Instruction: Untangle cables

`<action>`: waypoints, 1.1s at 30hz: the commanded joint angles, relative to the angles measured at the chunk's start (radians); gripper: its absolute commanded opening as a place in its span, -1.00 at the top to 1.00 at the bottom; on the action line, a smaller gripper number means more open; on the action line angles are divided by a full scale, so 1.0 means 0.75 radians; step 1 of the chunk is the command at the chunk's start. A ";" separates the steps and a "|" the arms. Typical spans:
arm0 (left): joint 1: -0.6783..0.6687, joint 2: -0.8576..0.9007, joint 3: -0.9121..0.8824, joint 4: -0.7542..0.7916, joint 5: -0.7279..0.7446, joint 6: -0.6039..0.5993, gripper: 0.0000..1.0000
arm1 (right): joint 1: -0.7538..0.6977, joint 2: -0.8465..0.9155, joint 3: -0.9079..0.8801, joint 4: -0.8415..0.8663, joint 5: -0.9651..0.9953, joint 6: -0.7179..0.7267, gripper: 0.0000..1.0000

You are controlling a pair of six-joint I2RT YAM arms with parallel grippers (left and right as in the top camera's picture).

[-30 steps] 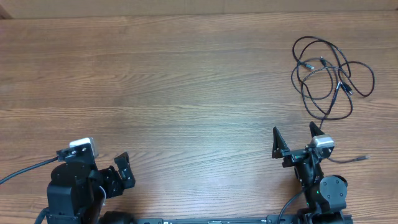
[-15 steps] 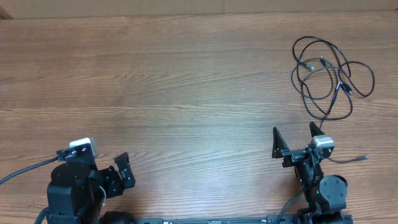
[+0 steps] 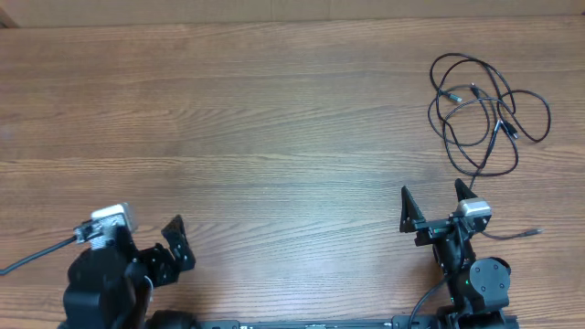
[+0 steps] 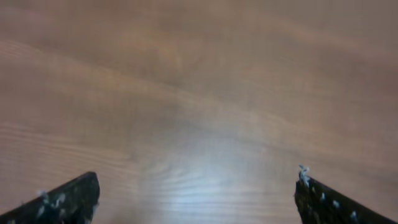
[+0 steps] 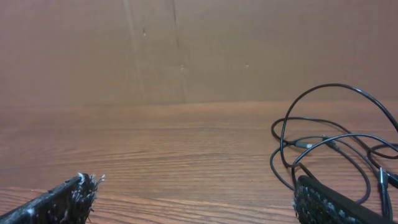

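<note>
1. Cables (image 3: 484, 114), thin black looping cords, are lying ahead and slightly right of the black right gripper (image 3: 433, 194), whose jaws are gaping wide, empty.
2. Black left gripper (image 4: 198, 183), also gaping empty, is sitting well apart across the brown wooden table (image 3: 274, 137).
3. Being nearer, the right gripper is probably going in first.

A wood-grain table (image 3: 274, 137) fills the view; a plain brown panel (image 5: 199, 50) rises along its 12 o'clock edge.

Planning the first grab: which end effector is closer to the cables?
The right end effector: the cables lie on the table just beyond its open jaws, while the left end effector sits far across at the near-left corner.
</note>
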 commanded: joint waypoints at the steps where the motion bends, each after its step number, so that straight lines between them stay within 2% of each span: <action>1: 0.035 -0.107 -0.162 0.164 -0.041 0.028 -0.99 | -0.009 -0.011 -0.014 0.007 -0.007 -0.004 -1.00; 7: 0.060 -0.307 -0.572 0.657 0.022 0.053 -0.99 | -0.009 -0.011 -0.014 0.007 -0.007 -0.004 -1.00; 12: 0.060 -0.478 -0.918 1.121 0.114 0.181 -0.99 | -0.009 -0.011 -0.014 0.007 -0.007 -0.004 -1.00; 17: 0.060 -0.621 -1.162 1.404 0.121 0.204 -0.99 | -0.009 -0.011 -0.014 0.007 -0.007 -0.004 -1.00; 19: 0.060 -0.616 -1.240 1.557 0.148 0.270 -0.99 | -0.009 -0.011 -0.014 0.007 -0.007 -0.004 -1.00; 21: 0.060 -0.616 -1.316 1.711 0.225 0.406 -0.99 | -0.009 -0.011 -0.014 0.007 -0.007 -0.004 -1.00; 27: 0.060 -0.616 -1.311 1.676 0.228 0.572 -0.99 | -0.009 -0.011 -0.014 0.007 -0.007 -0.004 -1.00; 31: 0.060 -0.616 -1.311 1.434 0.291 0.583 -0.99 | -0.009 -0.011 -0.014 0.007 -0.007 -0.004 -1.00; 33: 0.057 -0.616 -1.311 1.422 0.298 0.583 -0.99 | -0.009 -0.011 -0.014 0.007 -0.007 -0.004 -1.00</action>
